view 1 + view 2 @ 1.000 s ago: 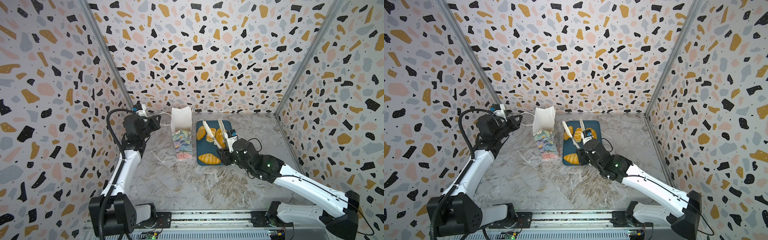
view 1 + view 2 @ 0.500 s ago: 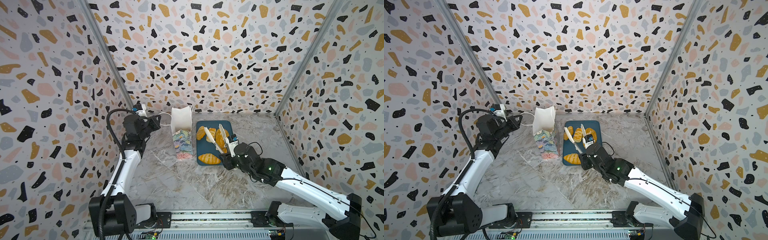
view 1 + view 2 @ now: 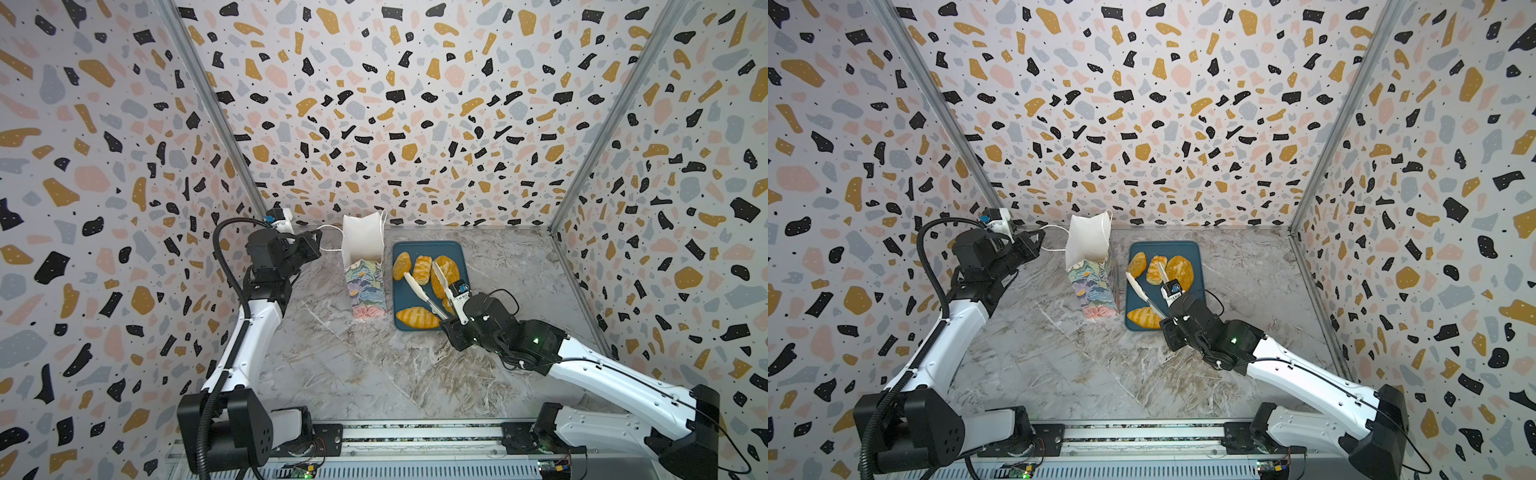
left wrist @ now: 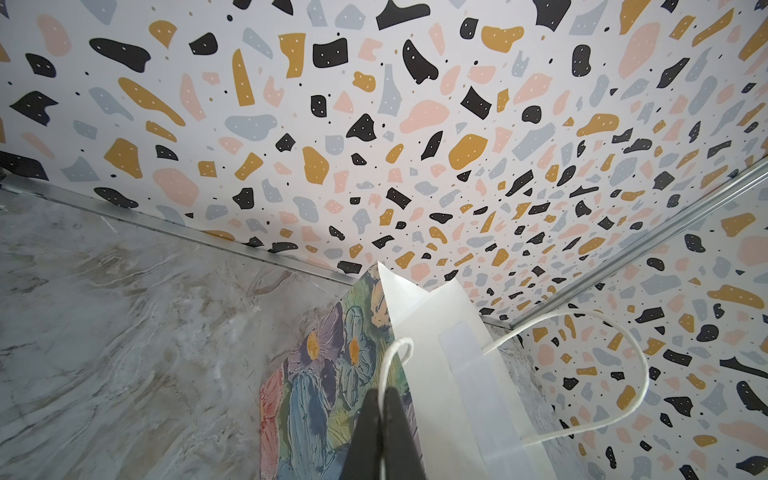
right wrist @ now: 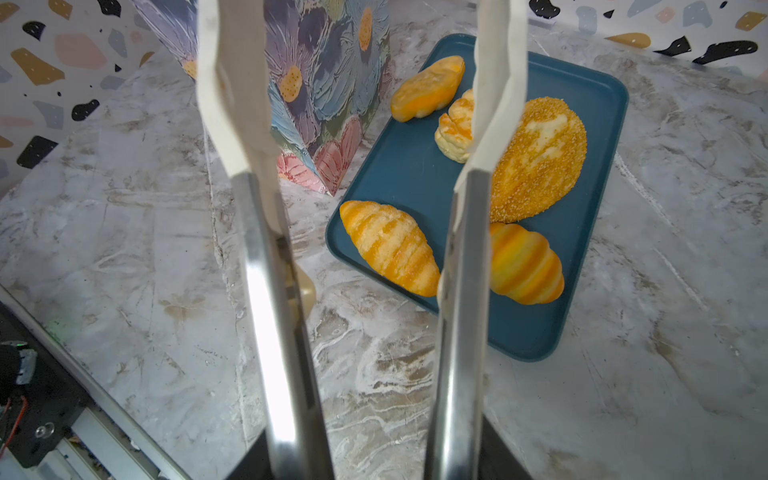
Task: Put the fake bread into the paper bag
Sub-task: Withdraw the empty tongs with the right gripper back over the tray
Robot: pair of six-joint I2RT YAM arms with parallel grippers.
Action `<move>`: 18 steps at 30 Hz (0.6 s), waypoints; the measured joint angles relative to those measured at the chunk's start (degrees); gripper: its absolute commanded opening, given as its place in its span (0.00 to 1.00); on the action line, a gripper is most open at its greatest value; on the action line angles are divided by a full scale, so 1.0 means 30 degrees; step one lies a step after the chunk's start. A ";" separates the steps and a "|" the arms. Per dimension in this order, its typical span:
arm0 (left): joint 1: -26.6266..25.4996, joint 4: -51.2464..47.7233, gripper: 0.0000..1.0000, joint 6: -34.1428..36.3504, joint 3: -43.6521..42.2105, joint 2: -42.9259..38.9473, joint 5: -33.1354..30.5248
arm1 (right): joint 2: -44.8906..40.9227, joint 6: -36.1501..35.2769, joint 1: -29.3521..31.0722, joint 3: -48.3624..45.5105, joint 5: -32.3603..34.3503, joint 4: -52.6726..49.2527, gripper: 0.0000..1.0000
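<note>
The right gripper (image 3: 449,319) clamps steel white-tipped tongs (image 3: 419,293), arms apart, above five golden toy breads (image 3: 417,317) lying on a flat dark-blue tray (image 3: 451,251), at whose nine o'clock stands a tall floral paper bag (image 3: 365,286), its white cord handle (image 4: 388,361) pinched by the closed left gripper (image 4: 381,399).

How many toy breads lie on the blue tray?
5: smooth roll, plaited pastry and seeded loaf at the back, two ridged rolls in front. The bag hides none of the tray.
</note>
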 measured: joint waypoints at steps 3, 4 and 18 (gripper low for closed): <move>0.0000 0.0000 0.00 0.0000 0.0000 0.0000 0.0000 | 0.0015 -0.0138 0.0058 -0.0211 0.0044 -0.0124 0.51; 0.0000 0.0000 0.00 0.0000 0.0000 0.0000 0.0000 | 0.0015 -0.0175 0.0058 -0.0291 0.0044 -0.0146 0.51; 0.0000 -0.0022 0.00 0.0015 0.0000 0.0000 -0.0007 | 0.0117 -0.0175 0.0211 -0.1552 0.0058 -0.0291 0.51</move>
